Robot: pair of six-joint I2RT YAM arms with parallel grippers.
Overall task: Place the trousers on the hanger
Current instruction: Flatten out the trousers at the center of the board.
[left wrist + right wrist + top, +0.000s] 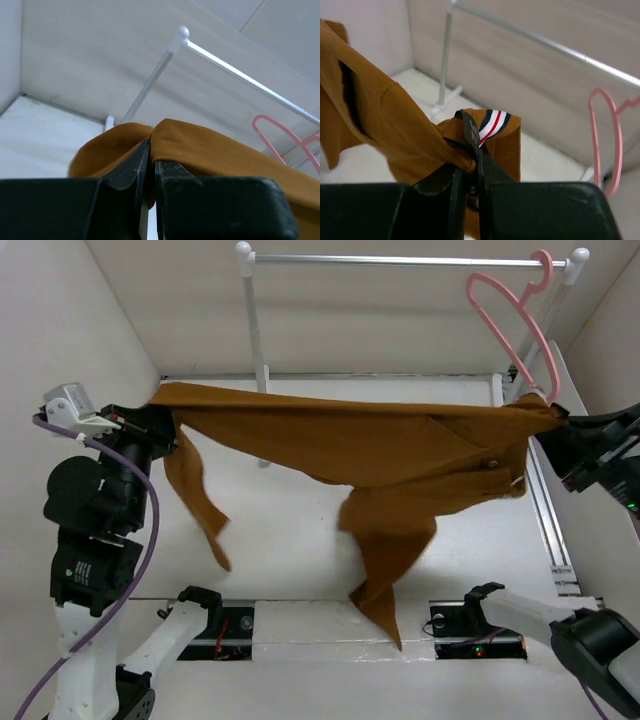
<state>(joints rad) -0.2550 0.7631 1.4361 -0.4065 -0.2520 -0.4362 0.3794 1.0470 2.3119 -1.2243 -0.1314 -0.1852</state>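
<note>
The left gripper and right gripper each clamp the trousers, stretched in midair between them; the hanger hangs from the rail.

Silver rail w/ white posts at table far edge.

trousers: rust-brown | waistband trim: white, red, navy stripes | hanger: pink | rail: silver

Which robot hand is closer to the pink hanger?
Right. The right gripper grips the trousers just under the hanger; the left gripper holds their other end, far across from it.
</note>
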